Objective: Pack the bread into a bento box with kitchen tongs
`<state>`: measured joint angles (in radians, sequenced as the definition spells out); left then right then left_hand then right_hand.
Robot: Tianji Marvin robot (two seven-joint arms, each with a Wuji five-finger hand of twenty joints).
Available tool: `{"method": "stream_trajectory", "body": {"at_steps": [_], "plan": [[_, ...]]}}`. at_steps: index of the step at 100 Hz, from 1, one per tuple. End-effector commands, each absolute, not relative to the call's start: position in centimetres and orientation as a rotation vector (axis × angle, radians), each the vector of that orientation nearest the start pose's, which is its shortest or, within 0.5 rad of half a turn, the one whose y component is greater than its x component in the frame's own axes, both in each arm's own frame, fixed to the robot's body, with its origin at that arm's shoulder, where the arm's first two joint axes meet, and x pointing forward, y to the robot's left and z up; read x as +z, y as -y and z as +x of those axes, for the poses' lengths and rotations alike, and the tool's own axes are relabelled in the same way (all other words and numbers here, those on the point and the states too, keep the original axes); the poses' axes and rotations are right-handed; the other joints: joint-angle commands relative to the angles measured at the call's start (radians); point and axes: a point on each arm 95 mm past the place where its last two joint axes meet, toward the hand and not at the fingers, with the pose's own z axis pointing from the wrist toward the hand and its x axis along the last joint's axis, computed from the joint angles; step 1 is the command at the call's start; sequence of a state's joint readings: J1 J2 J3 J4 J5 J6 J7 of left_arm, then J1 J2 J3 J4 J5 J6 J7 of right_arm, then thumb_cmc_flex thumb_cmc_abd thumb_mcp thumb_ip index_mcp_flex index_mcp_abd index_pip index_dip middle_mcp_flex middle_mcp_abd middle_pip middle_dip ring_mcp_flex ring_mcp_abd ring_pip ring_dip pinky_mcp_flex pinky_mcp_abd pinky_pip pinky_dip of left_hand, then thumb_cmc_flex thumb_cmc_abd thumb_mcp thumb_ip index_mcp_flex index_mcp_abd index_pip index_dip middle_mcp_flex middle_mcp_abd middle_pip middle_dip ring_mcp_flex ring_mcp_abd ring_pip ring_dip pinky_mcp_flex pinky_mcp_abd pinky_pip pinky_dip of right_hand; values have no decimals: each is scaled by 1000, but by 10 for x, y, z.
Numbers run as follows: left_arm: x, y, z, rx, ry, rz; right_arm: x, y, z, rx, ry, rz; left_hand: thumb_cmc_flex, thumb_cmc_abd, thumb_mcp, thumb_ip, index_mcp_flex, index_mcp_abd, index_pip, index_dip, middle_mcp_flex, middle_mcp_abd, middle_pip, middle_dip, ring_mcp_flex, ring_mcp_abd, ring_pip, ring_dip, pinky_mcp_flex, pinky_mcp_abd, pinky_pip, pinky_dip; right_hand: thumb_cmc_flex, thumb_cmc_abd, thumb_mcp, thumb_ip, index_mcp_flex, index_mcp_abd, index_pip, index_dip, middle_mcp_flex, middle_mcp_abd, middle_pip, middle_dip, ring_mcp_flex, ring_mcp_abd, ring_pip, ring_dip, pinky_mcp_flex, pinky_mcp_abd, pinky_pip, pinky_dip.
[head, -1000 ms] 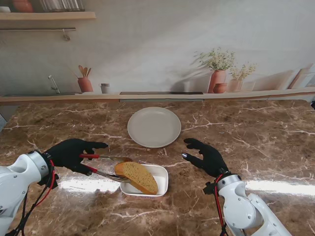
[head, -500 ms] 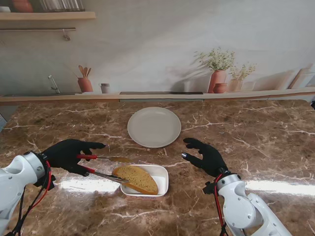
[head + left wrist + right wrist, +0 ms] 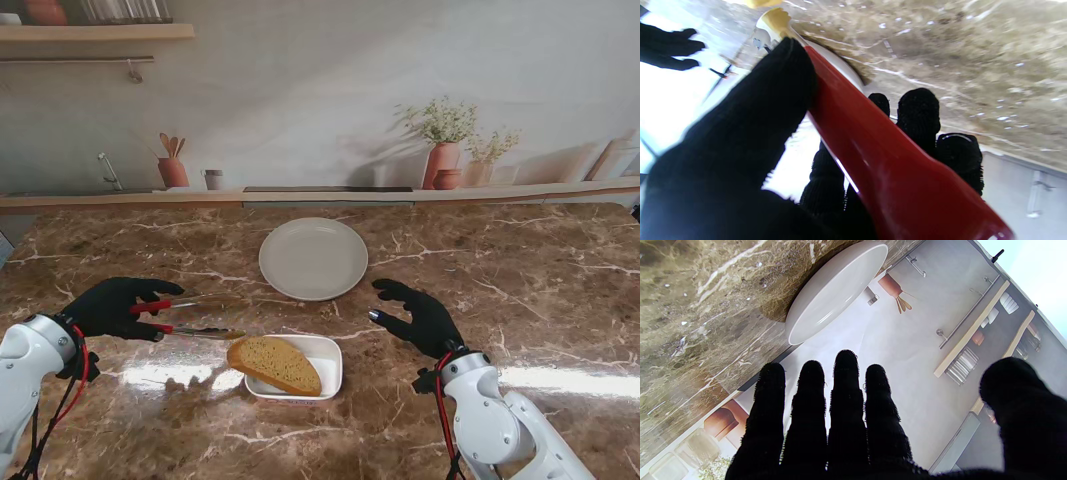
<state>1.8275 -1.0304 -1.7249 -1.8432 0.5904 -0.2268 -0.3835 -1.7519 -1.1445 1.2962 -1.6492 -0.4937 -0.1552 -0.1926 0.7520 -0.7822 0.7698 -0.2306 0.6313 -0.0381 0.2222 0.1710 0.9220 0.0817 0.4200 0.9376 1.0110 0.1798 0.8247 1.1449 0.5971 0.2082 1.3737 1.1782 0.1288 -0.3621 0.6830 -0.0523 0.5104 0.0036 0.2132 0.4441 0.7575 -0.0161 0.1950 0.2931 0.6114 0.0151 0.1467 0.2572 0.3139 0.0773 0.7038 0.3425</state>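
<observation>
A brown bread slice (image 3: 274, 363) lies across the white bento box (image 3: 327, 362), its left end hanging over the box's rim. My left hand (image 3: 115, 307) is shut on the red-handled kitchen tongs (image 3: 180, 317); their metal tips are spread and empty, just left of the bread and apart from it. Up close in the left wrist view, the red tongs handle (image 3: 873, 143) runs between my black-gloved fingers (image 3: 919, 115). My right hand (image 3: 418, 317) hovers open to the right of the box, with its straight fingers (image 3: 845, 396) spread.
An empty white plate (image 3: 313, 258) sits farther from me than the box, also seen as the plate (image 3: 833, 290) in the right wrist view. A ledge with pots and plants runs along the back wall. Brown marble table (image 3: 540, 280) surrounds everything.
The tongs have let go of the bread, which still lies across the box. My left hand has pulled back to the left with the tongs. The right hand has stayed put.
</observation>
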Motion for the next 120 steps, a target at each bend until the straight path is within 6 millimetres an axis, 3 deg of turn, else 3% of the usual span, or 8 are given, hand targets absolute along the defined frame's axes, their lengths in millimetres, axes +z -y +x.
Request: {"method": "stream_trajectory", "body": {"at_steps": [1, 22, 44, 49, 53, 61, 93, 120], "plan": [[-277, -136, 356, -1534, -1437, -1591, -348, 8, 350, -2460, 1339, -2154, 37, 85, 70, 35, -18, -17, 10, 14, 69, -144, 98, 40, 11, -13, 13, 6, -5, -17, 20, 11, 34, 21, 7, 19, 6, -29, 7, -15, 10, -13, -2, 11, 21, 5, 8, 11, -10, -1, 3, 28], [-304, -154, 358, -1458, -1313, -1700, -349, 6, 351, -2451, 1342, -2153, 42, 96, 61, 39, -25, -1, -7, 5, 65, -144, 98, 52, 7, -8, 15, 7, -13, -13, 23, 12, 34, 22, 7, 19, 6, -29, 7, -15, 10, -14, -2, 11, 21, 5, 9, 11, -9, -1, 3, 28], [-326, -160, 357, -1418, -1232, -1768, -349, 7, 351, -2445, 1347, -2155, 45, 102, 51, 44, -24, 8, -36, -11, 61, -144, 97, 59, -2, -3, 16, 9, -23, -10, 21, 12, 34, 21, 7, 19, 6, -29, 7, -15, 11, -15, -2, 11, 21, 6, 9, 11, -9, -1, 4, 28], [-329, -160, 357, -1405, -1231, -1777, -350, 6, 351, -2444, 1350, -2155, 44, 107, 48, 44, -28, 17, -46, -16, 56, -128, 96, 61, -7, -3, 14, 8, -30, -10, 16, 11, 33, 22, 7, 19, 5, -29, 7, -15, 11, -15, -2, 11, 22, 5, 9, 11, -9, -1, 4, 28], [-332, -160, 357, -1398, -1228, -1781, -350, 6, 352, -2444, 1351, -2154, 44, 113, 40, 47, -27, 22, -59, -24, 54, -144, 97, 63, -15, -3, 9, 6, -36, -10, 4, 5, 32, 22, 7, 18, 5, -29, 6, -15, 10, -14, -2, 11, 21, 6, 9, 11, -9, -2, 4, 28], [-336, -160, 357, -1386, -1218, -1791, -350, 6, 352, -2446, 1351, -2153, 49, 132, 19, 55, -32, 44, -88, -40, 36, -109, 93, 66, -37, 3, -11, -7, -58, 0, -23, -6, 33, 22, 8, 19, 5, -29, 6, -15, 11, -15, -2, 11, 21, 4, 9, 11, -9, -1, 4, 28], [-347, -155, 358, -1350, -1201, -1820, -352, 6, 354, -2447, 1353, -2150, 6, 174, 30, 58, -62, 103, -167, -84, -63, -105, 144, -6, -101, 3, -42, -31, -116, 1, -74, -28, 31, 21, 8, 18, 5, -29, 7, -16, 10, -15, -2, 11, 22, 4, 9, 11, -9, 0, 5, 28], [-355, -143, 361, -1342, -1205, -1834, -353, 6, 354, -2447, 1349, -2149, -51, 240, 44, 65, -106, 142, -199, -102, -155, -101, 194, -95, -162, 4, -91, -74, -172, 4, -146, -87, 32, 21, 9, 18, 4, -29, 6, -16, 9, -14, -2, 10, 21, 4, 9, 11, -8, 0, 6, 28]]}}
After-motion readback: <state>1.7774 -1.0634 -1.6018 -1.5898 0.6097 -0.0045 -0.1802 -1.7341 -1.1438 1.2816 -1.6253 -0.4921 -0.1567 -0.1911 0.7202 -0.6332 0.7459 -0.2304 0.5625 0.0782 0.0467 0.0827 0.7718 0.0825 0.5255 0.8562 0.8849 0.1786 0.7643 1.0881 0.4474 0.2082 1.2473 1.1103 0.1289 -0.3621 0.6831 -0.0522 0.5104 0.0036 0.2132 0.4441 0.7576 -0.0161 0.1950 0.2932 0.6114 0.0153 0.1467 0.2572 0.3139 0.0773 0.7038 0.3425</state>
